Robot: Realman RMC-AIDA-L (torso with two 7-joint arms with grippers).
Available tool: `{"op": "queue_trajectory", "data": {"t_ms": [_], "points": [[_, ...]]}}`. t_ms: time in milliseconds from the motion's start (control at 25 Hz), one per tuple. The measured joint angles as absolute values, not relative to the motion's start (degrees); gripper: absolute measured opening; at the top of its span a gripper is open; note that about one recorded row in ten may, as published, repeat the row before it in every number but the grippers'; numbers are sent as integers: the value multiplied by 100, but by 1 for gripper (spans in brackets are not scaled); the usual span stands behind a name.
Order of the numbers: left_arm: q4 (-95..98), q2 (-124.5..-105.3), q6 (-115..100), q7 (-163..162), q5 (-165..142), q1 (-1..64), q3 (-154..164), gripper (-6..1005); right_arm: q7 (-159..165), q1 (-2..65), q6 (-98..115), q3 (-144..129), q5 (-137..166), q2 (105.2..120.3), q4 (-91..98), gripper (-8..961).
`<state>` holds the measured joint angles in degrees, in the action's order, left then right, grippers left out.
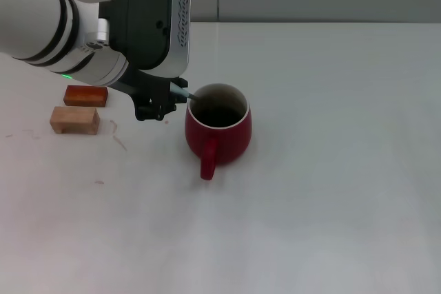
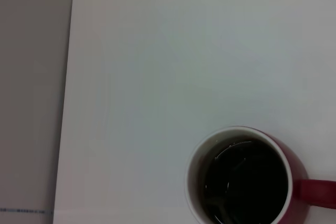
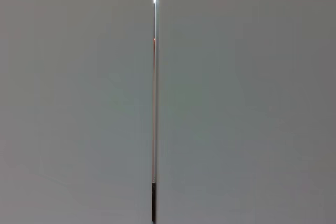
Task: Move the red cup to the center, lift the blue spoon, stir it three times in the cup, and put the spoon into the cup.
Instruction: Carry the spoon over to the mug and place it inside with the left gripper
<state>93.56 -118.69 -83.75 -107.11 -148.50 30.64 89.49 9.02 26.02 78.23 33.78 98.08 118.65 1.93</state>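
Cup (image 1: 219, 132): red, upright on white table (image 1: 331, 170), near centre, handle toward near edge. Inside: dark interior, seen from above in left wrist view (image 2: 244, 182); bowl end of blue spoon (image 1: 185, 94) dipping over far-left rim, handle slanting up and left. Left gripper (image 1: 165, 98): just left of cup, closed on spoon handle. Right gripper: out of sight. Two wooden blocks, orange-red (image 1: 86, 95) and tan (image 1: 74, 120), well left of cup.

blue spoon (image 1: 187, 94) mostly hidden behind left gripper (image 1: 160, 107), red cup (image 2: 247, 179) cut off
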Motion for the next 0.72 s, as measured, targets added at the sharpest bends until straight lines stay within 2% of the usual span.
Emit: {"op": "queue_trajectory", "data": {"t_ms": [720], "points": [[9629,-11878,-8761,-10790,-14773,2950,9214,167,896,2619,7822,3347,9808,11874,193,647]]}}
